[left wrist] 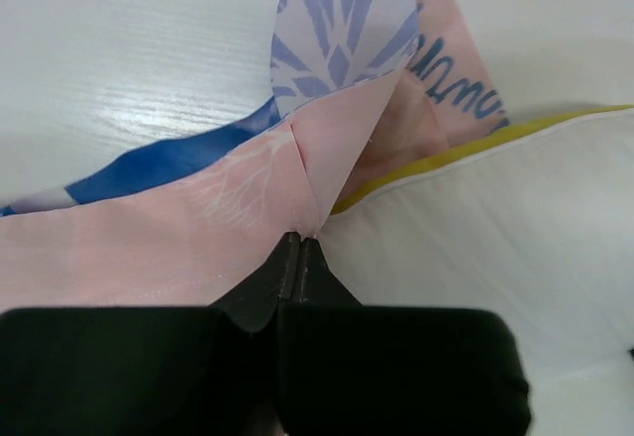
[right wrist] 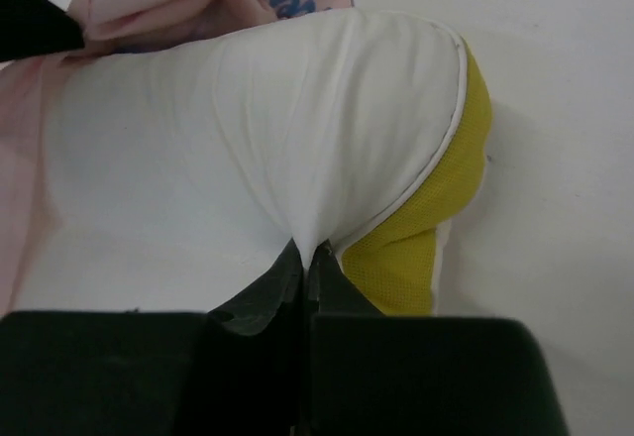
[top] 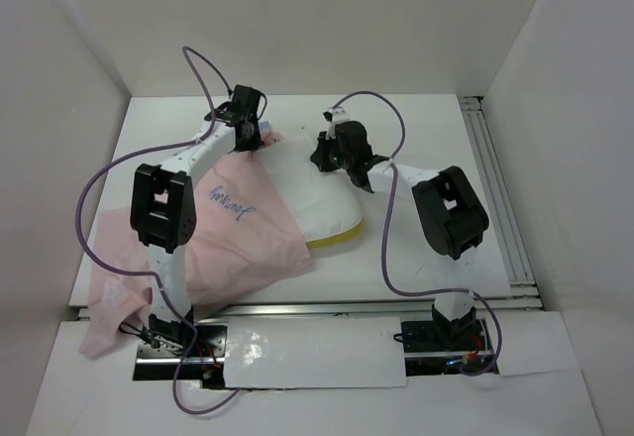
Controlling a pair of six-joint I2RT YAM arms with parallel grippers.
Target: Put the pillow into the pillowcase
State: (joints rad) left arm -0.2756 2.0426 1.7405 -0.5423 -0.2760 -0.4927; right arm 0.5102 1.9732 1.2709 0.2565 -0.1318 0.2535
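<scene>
I see left gripper clenched on pillowcase edge, right gripper pinching pillow corner. Pillow mid-table, pink case overlapping its left side. White table, white walls around.

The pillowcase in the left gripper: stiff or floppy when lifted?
Probably floppy: the pillowcase lies creased and folds sharply where the left gripper pinches it. Likely light, being thin fabric. It drapes over the near-left edge of the table, so it may drag when pulled.
</scene>
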